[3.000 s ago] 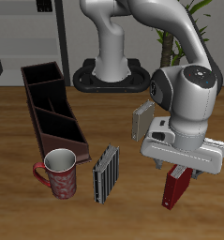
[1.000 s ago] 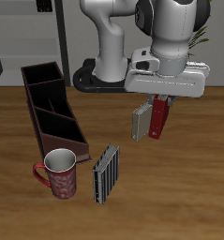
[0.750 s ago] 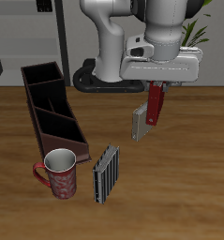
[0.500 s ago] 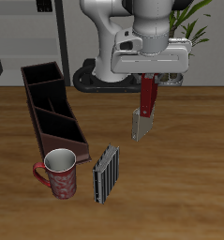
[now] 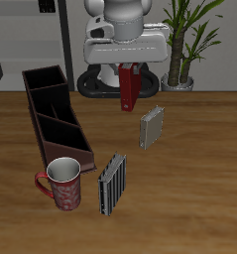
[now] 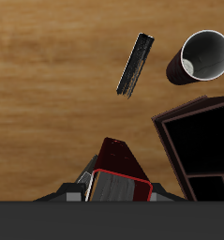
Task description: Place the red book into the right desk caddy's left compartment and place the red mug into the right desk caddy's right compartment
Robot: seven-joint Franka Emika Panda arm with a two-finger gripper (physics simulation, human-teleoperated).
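The jaws are pinching the top of the red book (image 5: 129,87), which is hanging upright in the air below the gripper (image 5: 128,65), well above the bench (image 5: 199,189); in the wrist view the same book (image 6: 117,169) is showing as a dark red cover with a pale edge right under the gripper (image 6: 116,184). Past the book, nearer the bench's front edge, a plain grey book (image 5: 151,127) is standing on the wood, and a second, striped book (image 5: 112,184) is standing closer still to the front edge. The red mug (image 5: 62,183) is sitting upright just beside that second book, its handle pointing away from it and its white inside facing up; from the wrist camera the mug (image 6: 202,58) is lying near the dark striped book (image 6: 135,65). The right desk caddy (image 5: 54,112) is stretching from just behind the mug toward the back of the bench, all of its sections showing dark and open. The book and the caddy are well apart, with the book hanging farther back over the bench.
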